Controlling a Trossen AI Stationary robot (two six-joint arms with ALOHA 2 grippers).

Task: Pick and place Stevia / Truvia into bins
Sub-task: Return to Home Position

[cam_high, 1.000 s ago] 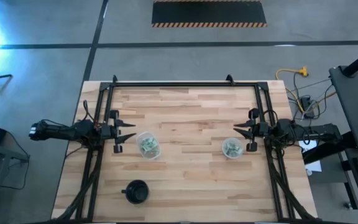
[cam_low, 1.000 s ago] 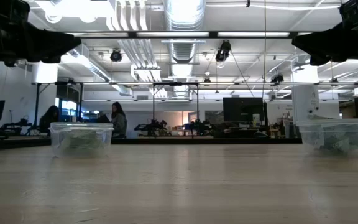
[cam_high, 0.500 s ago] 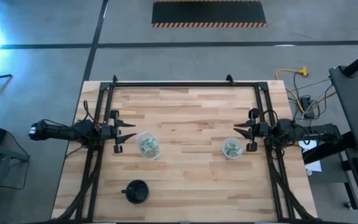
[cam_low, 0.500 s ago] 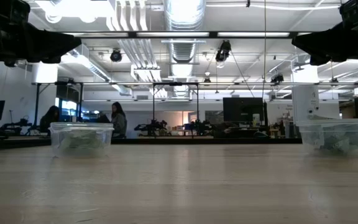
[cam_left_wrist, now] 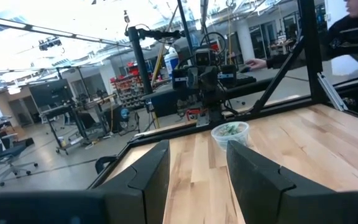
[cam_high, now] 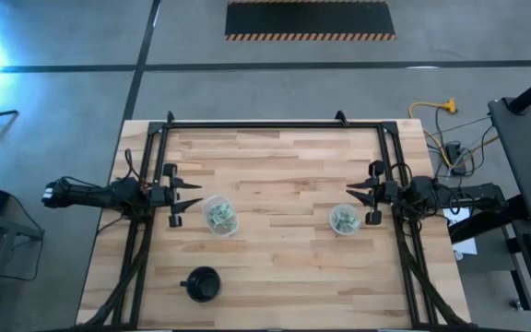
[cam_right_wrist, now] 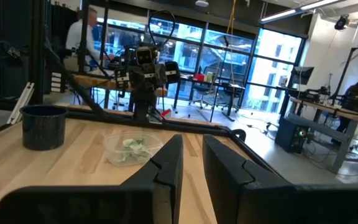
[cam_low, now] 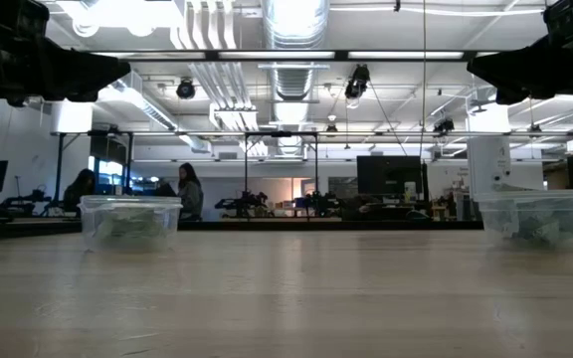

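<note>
The little paper packets [cam_high: 220, 218] are hard to see. They show only as pale green and white bits piled inside the two cups, too small to count. From the low view they are a blur behind the clear plastic walls. In that view the arms are cut off, just dark shapes in the top corners.

The bench [cam_high: 275, 267] is made of light wood strips with a smooth top, and a black metal frame [cam_high: 275, 124] runs round its edges. The left cup [cam_high: 205, 210] is oblong and the right cup [cam_high: 332, 218] round; both are clear and thin, with whitish rims. Both stand upright and well apart. A black cup [cam_high: 201, 283], round and dark, stands alone near the front edge, on the left side.

The left claw [cam_high: 194, 195] hangs at the left edge of the bench, just beside the left cup. Its two dark fingers are spread and hold nothing. The right claw [cam_high: 351, 195] hangs at the right edge, just beside the right cup. Its fingers are a little apart and hold nothing too.

Far behind the bench, people [cam_low: 187, 191] sit at desks in a big room.

Nothing has moved since a second ago. Both arms, both cups and the black cup are in the same spots.
</note>
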